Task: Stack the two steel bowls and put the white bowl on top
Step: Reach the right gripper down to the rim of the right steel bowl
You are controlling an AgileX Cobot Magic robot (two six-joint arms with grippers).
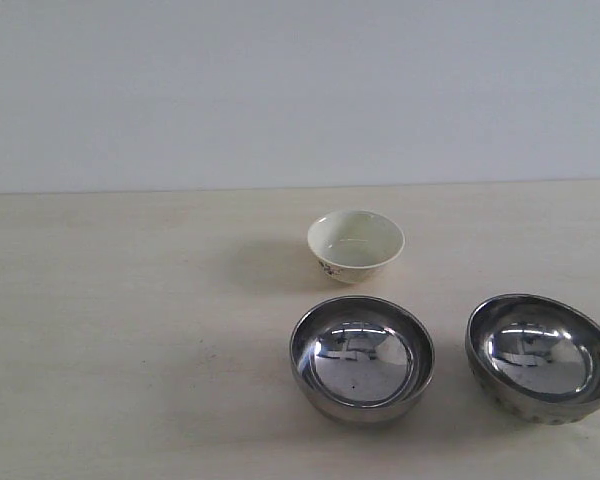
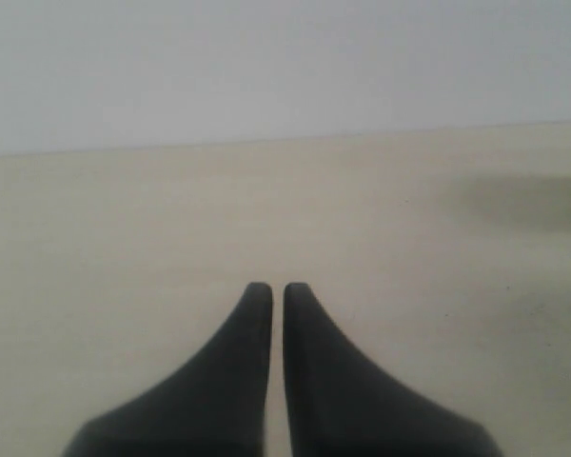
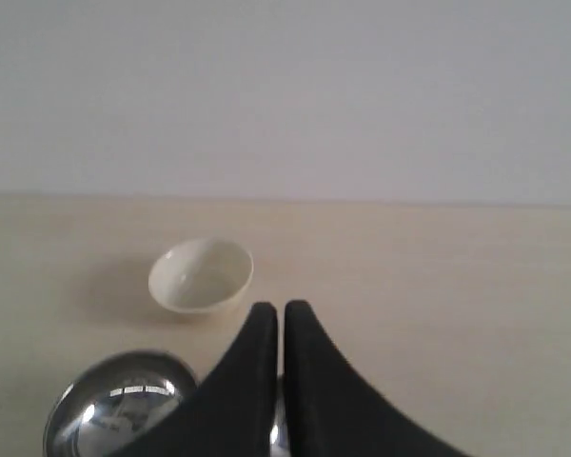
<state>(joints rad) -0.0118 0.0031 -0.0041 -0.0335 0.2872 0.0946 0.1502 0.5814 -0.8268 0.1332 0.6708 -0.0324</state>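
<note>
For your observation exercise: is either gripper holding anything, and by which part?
Nothing is held. The left gripper and right gripper are shut, empty; the white bowl, plain steel bowl and dimpled steel bowl sit free on the table.

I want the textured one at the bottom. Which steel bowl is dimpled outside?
The right-hand steel bowl in the exterior view; its lower outer wall is dimpled. The left-hand steel bowl is smooth outside.

pale beige tabletop [image 1: 130, 350] | small cream-white ceramic bowl [image 1: 356, 245] upright toward the back, dark mark on outer side | smooth shiny steel bowl [image 1: 361, 358] nearer, just in front, apart | dimpled shiny steel bowl [image 1: 542, 358] to its right, not touching
</note>
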